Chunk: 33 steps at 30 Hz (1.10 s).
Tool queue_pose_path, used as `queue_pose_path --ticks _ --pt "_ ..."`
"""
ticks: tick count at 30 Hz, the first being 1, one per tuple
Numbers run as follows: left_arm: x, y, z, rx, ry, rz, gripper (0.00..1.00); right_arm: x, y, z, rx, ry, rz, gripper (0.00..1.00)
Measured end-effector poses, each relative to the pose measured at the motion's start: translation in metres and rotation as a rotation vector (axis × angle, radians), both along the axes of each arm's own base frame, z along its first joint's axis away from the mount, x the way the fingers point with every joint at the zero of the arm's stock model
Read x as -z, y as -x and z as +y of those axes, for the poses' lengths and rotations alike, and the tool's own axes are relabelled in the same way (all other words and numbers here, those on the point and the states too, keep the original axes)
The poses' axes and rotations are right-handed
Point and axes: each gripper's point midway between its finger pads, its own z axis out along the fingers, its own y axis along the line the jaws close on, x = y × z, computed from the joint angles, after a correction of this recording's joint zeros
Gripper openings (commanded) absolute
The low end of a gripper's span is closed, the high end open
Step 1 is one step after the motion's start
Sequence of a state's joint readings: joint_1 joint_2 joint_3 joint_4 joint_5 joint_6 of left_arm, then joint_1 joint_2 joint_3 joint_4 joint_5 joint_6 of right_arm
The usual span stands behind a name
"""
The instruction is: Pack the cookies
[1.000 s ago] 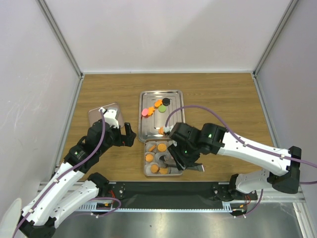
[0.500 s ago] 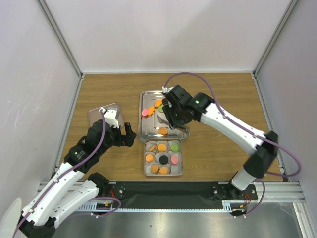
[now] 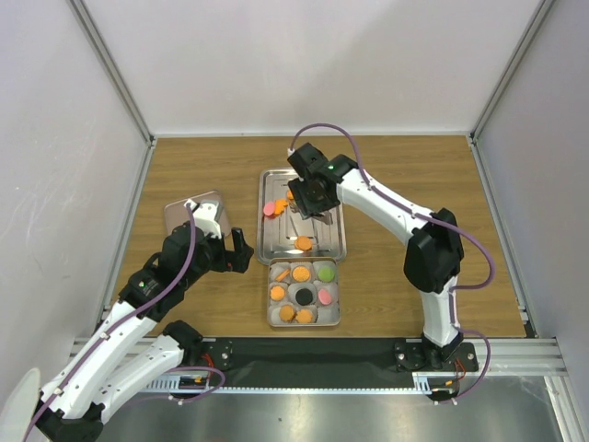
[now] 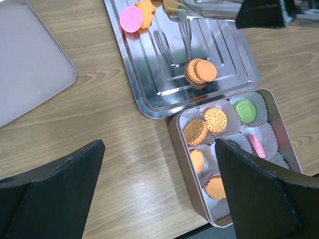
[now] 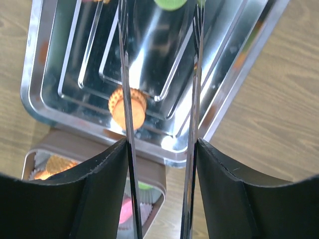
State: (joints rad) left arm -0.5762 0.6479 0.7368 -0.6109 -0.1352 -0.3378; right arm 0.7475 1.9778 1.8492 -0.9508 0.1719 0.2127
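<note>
At upper centre of the top view, the right gripper (image 3: 307,199) is held over the metal tray (image 3: 328,235), thin blades parted around a green cookie (image 5: 172,4); contact cannot be told. 2 overlapping orange cookies (image 4: 201,70) lie lower down. Other cookies (image 3: 302,273) are seated in the box (image 3: 269,308). The left gripper (image 4: 159,149) is spread wide, empty.

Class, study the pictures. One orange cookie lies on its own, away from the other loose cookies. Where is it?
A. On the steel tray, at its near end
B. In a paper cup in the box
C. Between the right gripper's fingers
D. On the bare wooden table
A: the orange cookie lies on the steel tray, near the tray's near rim and outside the box.
</note>
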Motion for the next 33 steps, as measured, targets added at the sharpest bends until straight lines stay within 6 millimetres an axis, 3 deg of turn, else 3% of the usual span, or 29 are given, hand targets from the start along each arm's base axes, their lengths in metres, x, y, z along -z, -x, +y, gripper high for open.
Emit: queue_pose_path --ticks 6,13,25,33 --pt "0.000 0.001 -0.001 0.006 0.003 0.001 1.00 0.008 -0.015 0.004 0.012 0.007 -0.006 0.59" --pt "0.000 0.001 -0.001 0.007 0.004 0.001 1.00 0.022 -0.019 0.003 0.019 0.026 0.017 0.54" --pt "0.000 0.000 -0.001 0.008 0.003 0.000 1.00 0.027 -0.022 0.001 0.023 0.024 0.029 0.36" --pt "0.000 0.000 -0.001 0.008 0.003 0.000 1.00 0.022 -0.020 -0.004 0.029 0.037 0.027 0.33"
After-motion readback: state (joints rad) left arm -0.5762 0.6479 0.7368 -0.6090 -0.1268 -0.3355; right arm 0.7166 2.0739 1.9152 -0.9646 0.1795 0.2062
